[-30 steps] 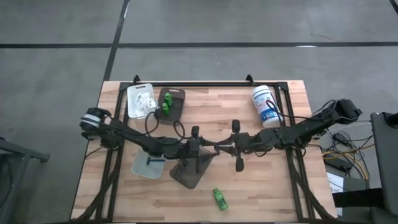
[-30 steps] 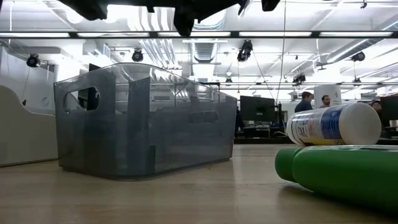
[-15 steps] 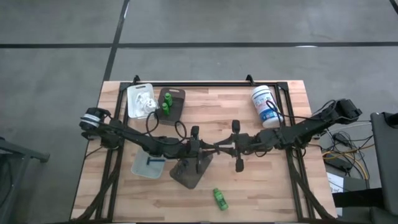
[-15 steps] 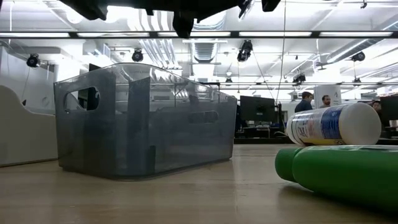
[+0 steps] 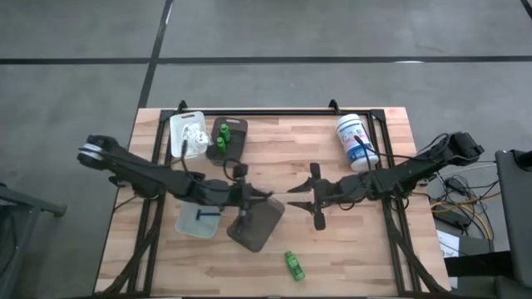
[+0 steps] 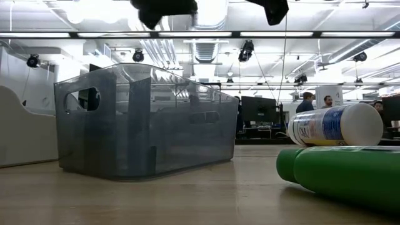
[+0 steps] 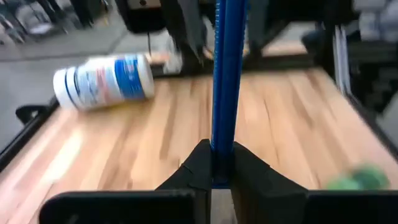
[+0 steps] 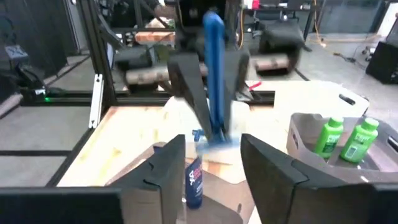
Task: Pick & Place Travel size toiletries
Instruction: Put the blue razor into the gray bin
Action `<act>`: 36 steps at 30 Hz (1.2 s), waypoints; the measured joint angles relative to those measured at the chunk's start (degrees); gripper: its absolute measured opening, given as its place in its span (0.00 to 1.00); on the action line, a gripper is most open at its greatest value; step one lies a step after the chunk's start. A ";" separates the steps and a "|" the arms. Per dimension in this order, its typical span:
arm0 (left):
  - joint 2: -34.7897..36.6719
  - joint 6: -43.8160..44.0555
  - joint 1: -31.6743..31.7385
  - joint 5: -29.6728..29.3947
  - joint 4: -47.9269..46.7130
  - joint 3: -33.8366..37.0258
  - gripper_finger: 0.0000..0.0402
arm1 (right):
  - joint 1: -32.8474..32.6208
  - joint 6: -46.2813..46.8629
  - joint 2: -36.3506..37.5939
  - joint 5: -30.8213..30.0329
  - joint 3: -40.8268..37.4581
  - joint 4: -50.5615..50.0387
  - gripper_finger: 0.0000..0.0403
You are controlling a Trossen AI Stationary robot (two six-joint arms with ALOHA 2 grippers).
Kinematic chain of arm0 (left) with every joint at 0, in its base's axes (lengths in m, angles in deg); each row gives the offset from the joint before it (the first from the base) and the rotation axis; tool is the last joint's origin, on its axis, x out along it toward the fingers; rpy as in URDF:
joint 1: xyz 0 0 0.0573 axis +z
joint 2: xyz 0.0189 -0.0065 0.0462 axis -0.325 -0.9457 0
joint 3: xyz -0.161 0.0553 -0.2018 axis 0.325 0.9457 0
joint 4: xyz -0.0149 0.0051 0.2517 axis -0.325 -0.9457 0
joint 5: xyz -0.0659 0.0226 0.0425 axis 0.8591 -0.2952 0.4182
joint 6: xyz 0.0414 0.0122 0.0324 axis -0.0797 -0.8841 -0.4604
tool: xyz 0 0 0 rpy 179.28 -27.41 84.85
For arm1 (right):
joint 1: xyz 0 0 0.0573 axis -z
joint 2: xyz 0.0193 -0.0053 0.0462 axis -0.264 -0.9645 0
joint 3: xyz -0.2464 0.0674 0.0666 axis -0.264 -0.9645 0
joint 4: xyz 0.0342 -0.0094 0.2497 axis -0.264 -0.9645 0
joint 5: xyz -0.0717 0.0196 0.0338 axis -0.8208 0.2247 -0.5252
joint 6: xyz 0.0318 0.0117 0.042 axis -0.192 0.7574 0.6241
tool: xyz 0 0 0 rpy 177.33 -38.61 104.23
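Since a second ago the left arm has drawn back toward its own side of the table (image 5: 349, 249), so the two grippers no longer meet at the middle. Now the left gripper (image 5: 264, 196) sits over the dark grey tray (image 5: 256, 223) and is clamped on a slim blue stick (image 7: 225, 81), which stands up between its fingers (image 7: 194, 167) in the left wrist view. Facing it across a small gap, the right gripper (image 5: 301, 198) has its fingers (image 8: 268, 168) spread wide and holds nothing; from its wrist view the blue stick (image 8: 214, 74) shows upright in the other gripper.

Another blue stick (image 5: 202, 218) lies in the pale tray (image 5: 189, 224) just left of the grey one. Two green bottles (image 5: 222, 139) stand in the brown tray (image 5: 236, 133) at the far left, beside the white tray (image 5: 179, 126) with white packets (image 5: 194, 138). One green bottle (image 5: 293, 265) lies alone on the table near the front edge. A white tub (image 5: 352, 141) with a blue label lies at the far right.
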 joint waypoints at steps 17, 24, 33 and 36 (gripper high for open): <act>17.11 15.53 -10.61 2.17 -55.26 0.99 0.10 | 0.00 2.89 0.02 -0.01 0.01 -9.25 0.52; 17.00 20.78 -12.52 10.51 -56.32 8.92 0.10 | -0.04 8.21 0.02 0.12 0.01 -14.90 0.49; 17.02 24.69 -12.50 13.98 -56.63 16.78 0.11 | -0.04 13.53 0.06 0.79 0.01 -19.57 0.43; 17.02 26.37 -12.50 13.97 -56.78 17.75 0.13 | 0.00 15.26 0.06 6.08 0.01 -19.61 0.42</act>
